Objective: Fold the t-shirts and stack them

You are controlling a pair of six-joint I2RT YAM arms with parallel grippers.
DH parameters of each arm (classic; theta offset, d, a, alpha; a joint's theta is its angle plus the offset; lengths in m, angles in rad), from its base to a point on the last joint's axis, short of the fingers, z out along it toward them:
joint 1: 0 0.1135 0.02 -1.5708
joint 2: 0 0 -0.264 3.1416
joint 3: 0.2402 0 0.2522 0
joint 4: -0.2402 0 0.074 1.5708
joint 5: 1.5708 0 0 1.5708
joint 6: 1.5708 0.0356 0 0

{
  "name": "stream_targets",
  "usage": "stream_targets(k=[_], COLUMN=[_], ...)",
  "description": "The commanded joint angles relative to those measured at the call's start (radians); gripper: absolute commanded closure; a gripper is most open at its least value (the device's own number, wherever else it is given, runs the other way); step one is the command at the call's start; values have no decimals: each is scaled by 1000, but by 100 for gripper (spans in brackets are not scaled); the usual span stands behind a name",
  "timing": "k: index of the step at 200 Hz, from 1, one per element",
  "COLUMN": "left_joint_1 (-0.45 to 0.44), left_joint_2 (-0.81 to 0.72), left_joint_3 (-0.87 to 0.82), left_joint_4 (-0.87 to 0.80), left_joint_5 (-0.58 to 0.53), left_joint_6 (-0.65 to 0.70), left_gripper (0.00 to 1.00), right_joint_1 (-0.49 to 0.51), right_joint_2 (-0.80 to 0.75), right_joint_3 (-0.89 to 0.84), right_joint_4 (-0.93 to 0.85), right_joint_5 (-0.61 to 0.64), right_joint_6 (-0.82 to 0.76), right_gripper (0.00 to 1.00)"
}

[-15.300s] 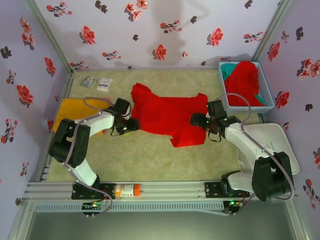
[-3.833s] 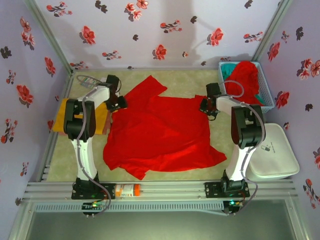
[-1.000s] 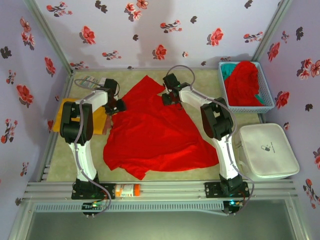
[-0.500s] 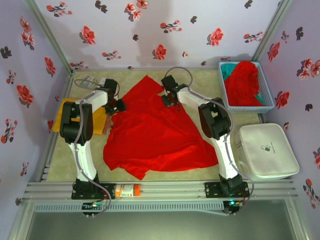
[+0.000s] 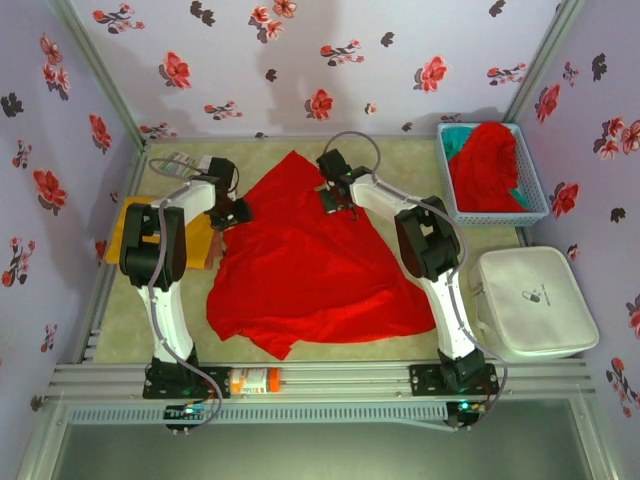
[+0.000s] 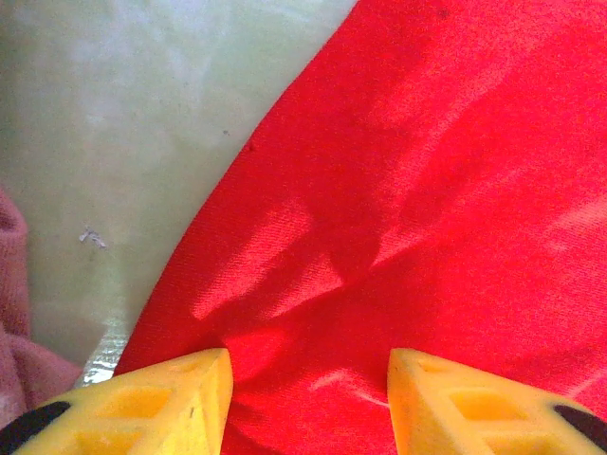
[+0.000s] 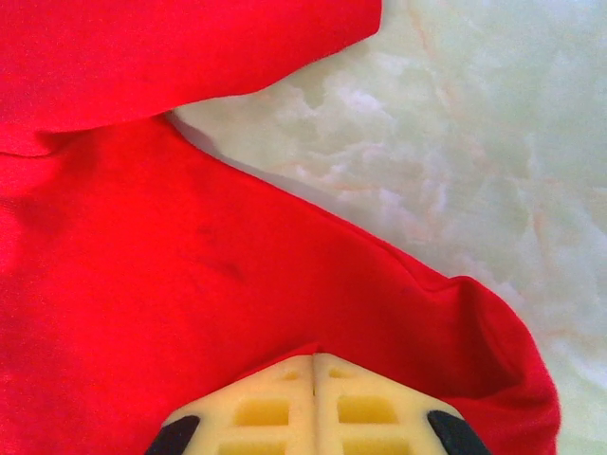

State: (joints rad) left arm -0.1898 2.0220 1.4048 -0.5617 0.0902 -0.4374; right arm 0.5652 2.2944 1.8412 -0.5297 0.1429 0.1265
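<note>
While the right gripper [image 7: 314, 358] pinches the red t-shirt [image 5: 310, 270] edge, fingers together, left gripper [image 6: 308, 368] spread, tips on it.

Orange-yellow t-shirt [image 5: 128, 215] partly behind left arm [image 5: 160, 245]

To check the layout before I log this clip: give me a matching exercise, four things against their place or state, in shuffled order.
Things:
1. red shirt
2. basket
3. orange shirt
4. right tool

Place or state:
A. far right corner
B. left side
C. spread across the middle
D. shut on the red shirt's far edge

Pairs: 1-C, 2-A, 3-B, 4-D
</note>
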Motion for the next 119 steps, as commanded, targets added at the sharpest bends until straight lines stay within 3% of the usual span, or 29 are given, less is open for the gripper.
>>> stream_targets(k=[1,36,72,119], left_joint_1=[-3,-1,26,83], left_joint_2=[-15,-18,-45,-56], left_joint_3=[-24,-30,-8,47], left_joint_4=[-50,-48,-99,-156], left_joint_5=[12,11,-21,-65], left_joint_6=[14,12,24,26], left_gripper=[53,53,55,57], right_joint_1=[0,-17,-48,-210], right_joint_2=[-65,-98,-196,-311], right_joint_3=[-12,-45,-105,-138], right_joint_4=[-18,-20,-62,-115], right_joint_5=[5,11,105,222], right_joint_6=[9,38,61,119], right_gripper=[100,100,100,100])
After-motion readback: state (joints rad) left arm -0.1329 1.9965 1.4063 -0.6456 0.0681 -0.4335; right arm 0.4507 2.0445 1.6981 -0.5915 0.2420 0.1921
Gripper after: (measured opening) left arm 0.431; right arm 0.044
